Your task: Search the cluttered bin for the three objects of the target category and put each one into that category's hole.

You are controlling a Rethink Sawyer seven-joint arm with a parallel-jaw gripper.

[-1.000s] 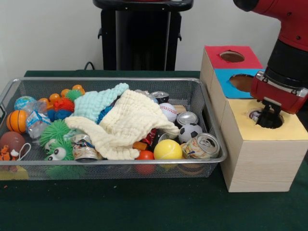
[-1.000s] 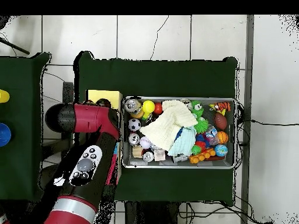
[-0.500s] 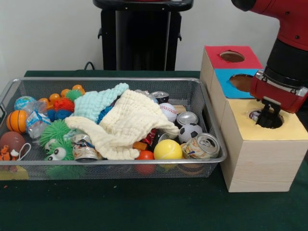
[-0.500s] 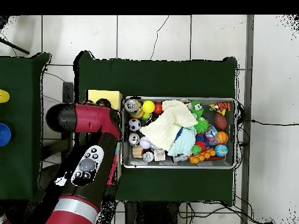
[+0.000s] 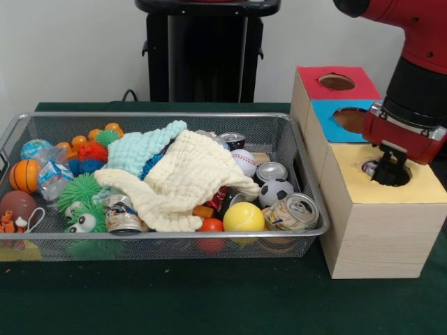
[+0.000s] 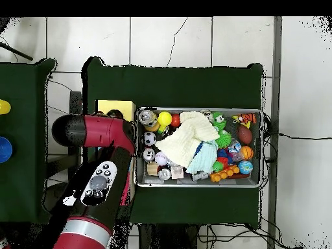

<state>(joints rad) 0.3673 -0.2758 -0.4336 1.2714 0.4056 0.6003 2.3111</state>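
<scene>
The wire mesh bin stands on the green table and is full of clutter; it also shows in the overhead view. No spotted white fabric shows in either view. A cream waffle cloth and a mint-green cloth lie on top of the pile. My gripper hangs to the right of the bin and dips into the round hole of the yellow-topped box. I cannot tell whether it is open or shut. In the overhead view the red arm hides it.
Three wooden boxes stand in a row right of the bin, with red, blue and yellow tops, each with a hole. The bin holds balls, cans, spiky green toys and a yellow ball.
The arm's upper links have shifted very slightly. The gripper stays at the yellow box's hole, and nothing in the bin has moved.
</scene>
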